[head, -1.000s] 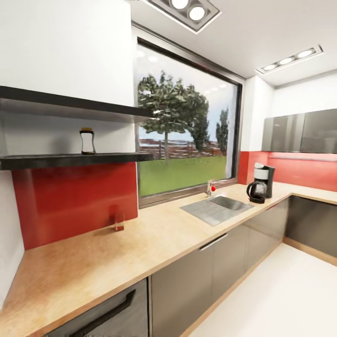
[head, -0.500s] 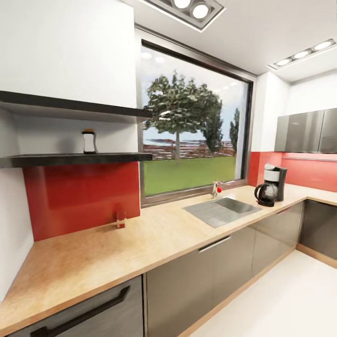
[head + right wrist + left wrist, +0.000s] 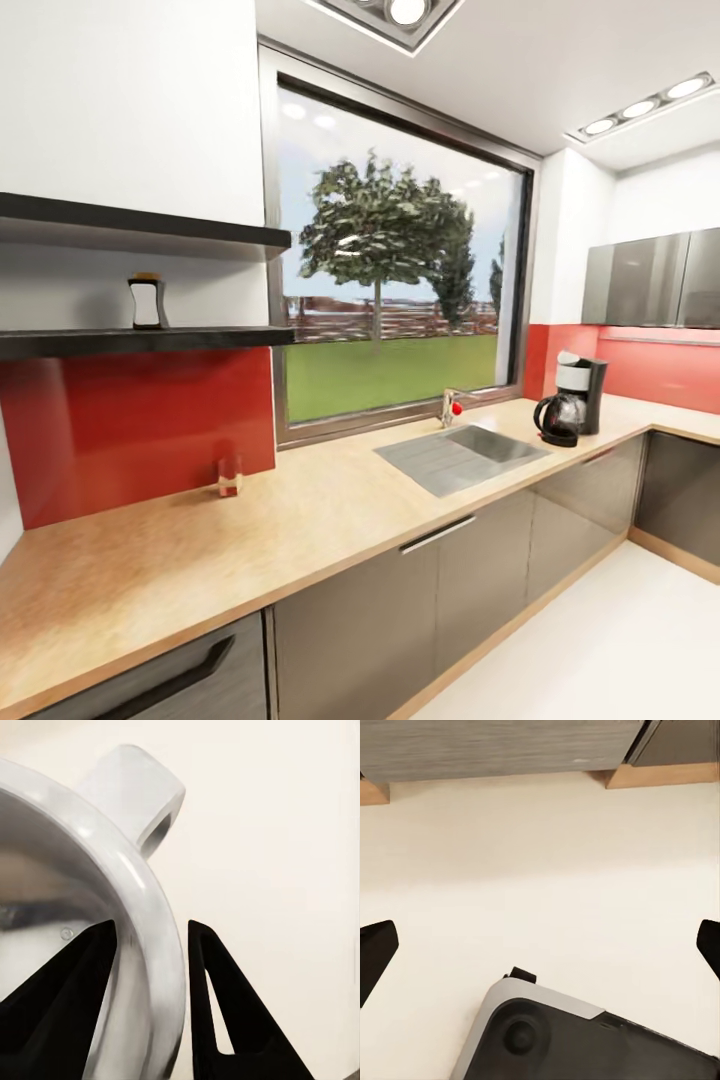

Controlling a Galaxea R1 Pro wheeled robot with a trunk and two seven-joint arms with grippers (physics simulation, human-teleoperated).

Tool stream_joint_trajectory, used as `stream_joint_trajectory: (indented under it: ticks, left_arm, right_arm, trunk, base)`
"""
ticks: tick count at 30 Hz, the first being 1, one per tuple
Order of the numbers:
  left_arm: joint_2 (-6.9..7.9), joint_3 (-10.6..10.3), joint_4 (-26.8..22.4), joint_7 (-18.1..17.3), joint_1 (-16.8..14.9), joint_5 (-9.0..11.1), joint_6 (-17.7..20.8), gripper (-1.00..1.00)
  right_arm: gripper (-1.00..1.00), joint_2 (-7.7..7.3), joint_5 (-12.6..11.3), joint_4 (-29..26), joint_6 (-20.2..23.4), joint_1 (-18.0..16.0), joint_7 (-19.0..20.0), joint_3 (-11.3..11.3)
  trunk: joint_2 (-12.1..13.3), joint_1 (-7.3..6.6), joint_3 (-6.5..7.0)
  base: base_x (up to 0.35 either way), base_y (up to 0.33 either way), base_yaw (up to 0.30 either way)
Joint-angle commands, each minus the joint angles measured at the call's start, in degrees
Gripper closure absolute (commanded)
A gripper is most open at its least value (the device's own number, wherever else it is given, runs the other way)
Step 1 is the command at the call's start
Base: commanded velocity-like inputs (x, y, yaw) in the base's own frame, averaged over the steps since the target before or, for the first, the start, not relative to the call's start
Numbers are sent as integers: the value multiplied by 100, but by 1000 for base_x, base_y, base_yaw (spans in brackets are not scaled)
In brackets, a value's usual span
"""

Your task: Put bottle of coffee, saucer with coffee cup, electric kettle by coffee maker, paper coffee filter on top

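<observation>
Head view: tall dark grey coffee maker (image 3: 575, 398) stands on the light wood-grain kitchen countertop (image 3: 300, 520) beyond the sink; small squat bottle of coffee (image 3: 147, 300) sits on the dark shelf (image 3: 150, 341), so nearly everything looks left to do. Left wrist view: left gripper (image 3: 540, 949) spread wide, empty, over pale floor. Right wrist view: right gripper (image 3: 150, 941) pinches the rim of the white handled coffee cup (image 3: 127, 832).

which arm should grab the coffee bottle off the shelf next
Left, probably. The left pincer is open and holds nothing, while the right pincer is shut on the coffee cup rim. The bottle of coffee stands on the shelf at the head view's left.
</observation>
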Motion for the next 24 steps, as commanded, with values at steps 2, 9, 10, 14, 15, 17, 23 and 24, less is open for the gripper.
stream_joint_trajectory:
  ticks: [2, 9, 10, 14, 15, 17, 23, 24]
  left_arm:
    - [-1, 44, -9, -22, 5, 0, -7, -100]
    - [-1, 44, -9, -22, 5, 0, -21, -100]
    - [-1, 44, -9, -22, 5, -1, -22, -100]
    - [-1, 44, -9, -22, 5, 0, -22, -100]
    - [-1, 44, -9, -22, 5, -1, -23, -100]
    - [-1, 44, -9, -22, 5, -1, -23, -100]
    - [-1, 44, -9, -22, 5, -2, -26, -100]
    - [-1, 44, -9, -22, 5, -2, -28, -100]
  right_arm:
    - [100, -2, -40, 21, -34, -7, 25, 39]
    - [100, -2, -40, 21, -34, -7, 24, 39]
    - [100, -2, -40, 20, -34, -7, 24, 39]
    - [100, -2, -40, 18, -34, -7, 24, 39]
    - [100, -2, -40, 18, -34, -7, 24, 39]
    - [100, 2, -40, 18, -34, -7, 24, 39]
    - [100, -1, -40, 15, -37, -7, 24, 39]
    - [100, -1, -40, 18, -36, -7, 24, 39]
  trunk:
    - [-2, 4, -1]
    - [-2, 4, -1]
    - [-2, 4, -1]
    - [-2, 4, -1]
    - [-2, 4, -1]
    - [-2, 4, -1]
    - [-2, 4, -1]
    - [-2, 4, -1]
  base:
    - [195, -254, 0]
    - [191, -254, 0]
    - [188, -254, 0]
    - [186, -254, 0]
    - [186, -254, 0]
    - [185, -254, 0]
    - [185, -254, 0]
    - [184, -254, 0]
